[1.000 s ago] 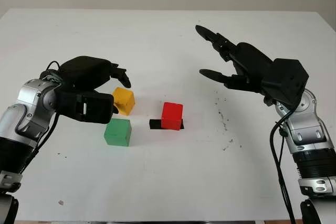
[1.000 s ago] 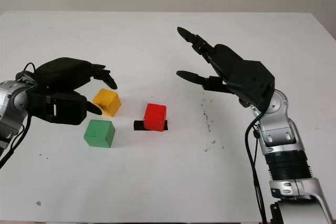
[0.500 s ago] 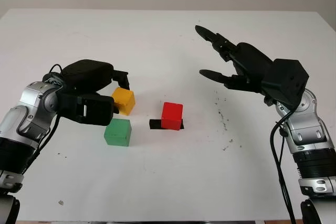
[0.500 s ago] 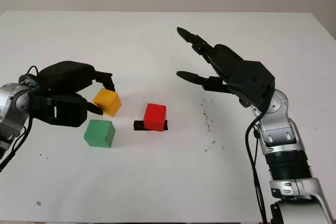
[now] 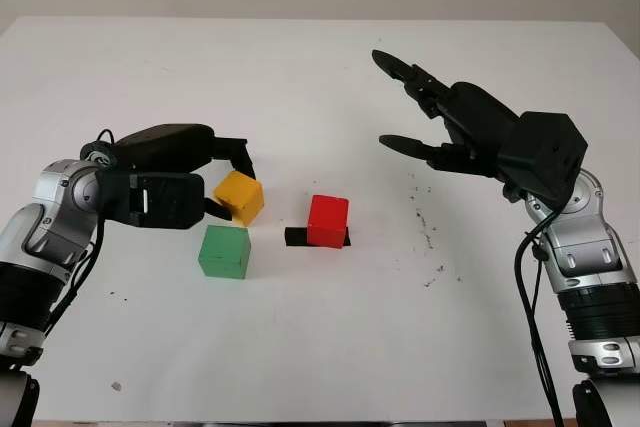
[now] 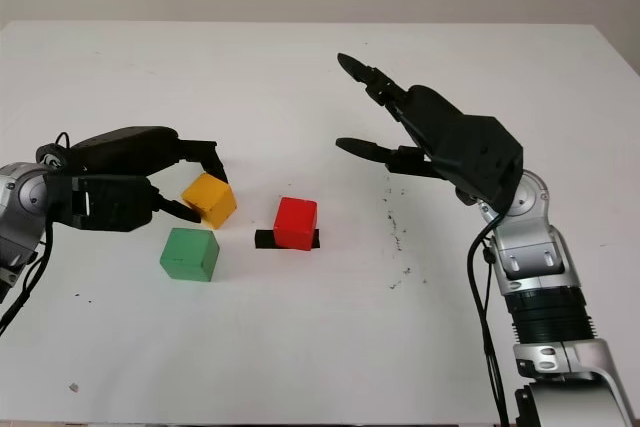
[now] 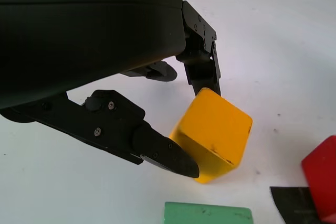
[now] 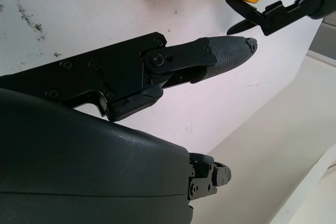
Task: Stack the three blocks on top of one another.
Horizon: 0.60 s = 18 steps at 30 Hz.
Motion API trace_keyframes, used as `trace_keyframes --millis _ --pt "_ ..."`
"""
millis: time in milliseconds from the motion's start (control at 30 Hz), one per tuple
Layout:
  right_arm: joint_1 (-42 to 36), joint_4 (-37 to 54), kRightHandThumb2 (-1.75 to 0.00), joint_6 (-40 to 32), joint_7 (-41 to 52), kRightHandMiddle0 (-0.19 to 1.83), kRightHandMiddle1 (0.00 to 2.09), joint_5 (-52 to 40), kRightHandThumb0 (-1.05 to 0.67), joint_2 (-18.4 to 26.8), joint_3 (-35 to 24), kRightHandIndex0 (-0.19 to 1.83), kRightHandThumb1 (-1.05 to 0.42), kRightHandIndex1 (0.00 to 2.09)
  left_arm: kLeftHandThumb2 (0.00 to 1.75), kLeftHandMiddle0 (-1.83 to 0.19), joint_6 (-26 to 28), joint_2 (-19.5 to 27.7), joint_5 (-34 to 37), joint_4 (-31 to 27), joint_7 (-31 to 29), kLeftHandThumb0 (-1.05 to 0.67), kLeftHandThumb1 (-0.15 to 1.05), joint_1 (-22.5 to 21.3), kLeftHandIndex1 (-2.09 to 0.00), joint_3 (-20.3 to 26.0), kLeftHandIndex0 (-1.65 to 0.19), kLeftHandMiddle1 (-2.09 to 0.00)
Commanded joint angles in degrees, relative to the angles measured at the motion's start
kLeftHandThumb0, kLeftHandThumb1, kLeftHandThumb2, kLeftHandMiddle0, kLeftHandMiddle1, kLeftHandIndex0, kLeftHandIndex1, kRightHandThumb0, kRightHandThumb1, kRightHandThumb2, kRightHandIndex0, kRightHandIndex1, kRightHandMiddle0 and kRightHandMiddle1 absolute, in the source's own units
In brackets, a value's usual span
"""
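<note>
Contact has been made on the yellow block point(image 5: 240, 197): it is pinched between the fingers point(image 7: 163, 150) of the left hand point(image 5: 165, 187), one finger at its near lower face and another at its far side, and it is tipped onto an edge instead of sitting flat as it did half a second ago. A second ago those fingers were hovering above and beside it; since then the hand has been lowered and closed around it. From the tilt it is judged that the lift has only begun, one edge possibly still touching the white table point(image 5: 320, 347).

The green block point(image 5: 224, 251) lies just in front of the yellow block, untouched and flat. The red block point(image 5: 327, 220) stands to the yellow block's right, near but apart, on a black tape mark point(image 5: 296, 237). No stacking has been done yet.

The right hand point(image 5: 470, 132) is held well to the right of the yellow block, above the table, unchanged, its fingers wide and holding nothing.
</note>
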State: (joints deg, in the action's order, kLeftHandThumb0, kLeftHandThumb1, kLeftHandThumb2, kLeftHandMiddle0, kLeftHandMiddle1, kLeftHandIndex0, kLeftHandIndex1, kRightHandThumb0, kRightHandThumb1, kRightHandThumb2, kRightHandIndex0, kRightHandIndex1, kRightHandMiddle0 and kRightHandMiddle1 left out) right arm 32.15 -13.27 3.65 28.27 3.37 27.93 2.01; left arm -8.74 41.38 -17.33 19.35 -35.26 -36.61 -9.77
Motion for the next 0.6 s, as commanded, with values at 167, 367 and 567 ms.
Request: trace_keyframes --millis 167,367,567 --pt "-0.09 0.56 -0.18 -0.59 -0.05 0.04 0.06 -0.47 -0.72 0.04 -0.57 -0.16 -1.05 0.05 0.05 -0.36 6.59 -2.05 6.47 -3.07 -1.57 -0.40 1.00 -3.27 -1.43 4.41 -0.34 -0.05" --pt "-0.26 0.42 -0.18 -0.38 0.31 0.04 0.05 -0.97 -0.70 0.09 -0.78 -0.17 -1.05 0.05 0.06 -0.36 7.22 -4.70 11.88 -4.02 -0.24 -0.44 1.01 -2.21 -1.55 7.33 -0.33 -0.05" --pt "-0.43 0.65 -0.17 -0.89 -0.12 0.04 0.05 -1.31 -0.71 -0.04 -0.65 -0.17 -1.05 0.05 0.06 -0.32 9.19 -9.94 17.69 -5.52 2.64 -0.42 1.04 -0.77 -1.58 10.33 -0.28 -0.04"
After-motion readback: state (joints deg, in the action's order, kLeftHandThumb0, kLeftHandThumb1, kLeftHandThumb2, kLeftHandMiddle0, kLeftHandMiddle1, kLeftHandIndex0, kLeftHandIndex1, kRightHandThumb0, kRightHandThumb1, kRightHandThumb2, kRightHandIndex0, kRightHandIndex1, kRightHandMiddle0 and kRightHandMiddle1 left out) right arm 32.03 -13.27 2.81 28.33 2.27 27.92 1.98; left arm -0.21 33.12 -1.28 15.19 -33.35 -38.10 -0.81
